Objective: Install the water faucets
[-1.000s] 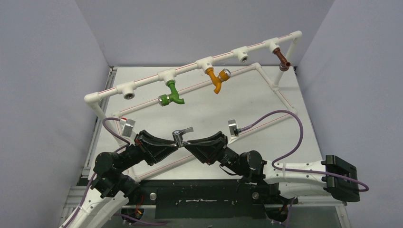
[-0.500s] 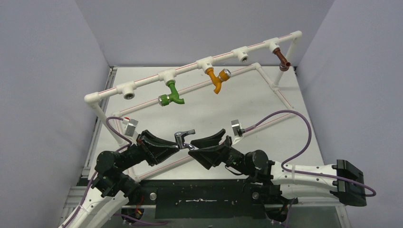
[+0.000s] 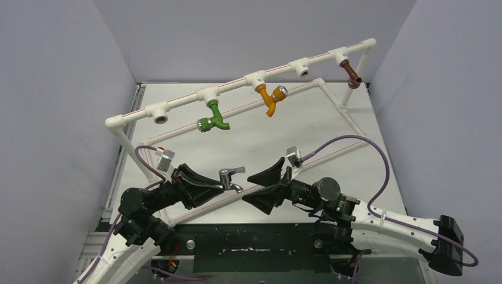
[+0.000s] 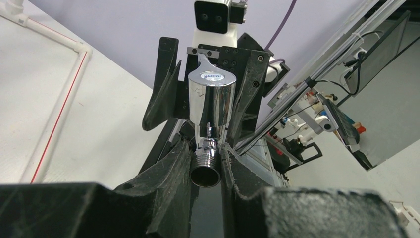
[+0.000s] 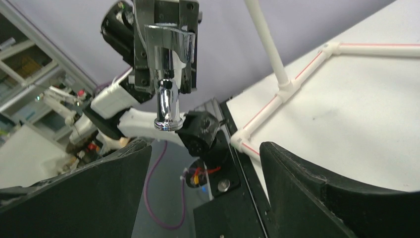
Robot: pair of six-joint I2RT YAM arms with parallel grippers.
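White pipe frame (image 3: 256,77) standing on pale table (image 3: 266,136).

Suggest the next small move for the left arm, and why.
Probably hold the left gripper steady so the right one can take the faucet: it clamps the chrome faucet by its threaded neck, and the right gripper stands open, clear of it.

Shiny chrome faucet (image 4: 212,104), lever up, spout down, threaded end in left gripper (image 4: 205,166)
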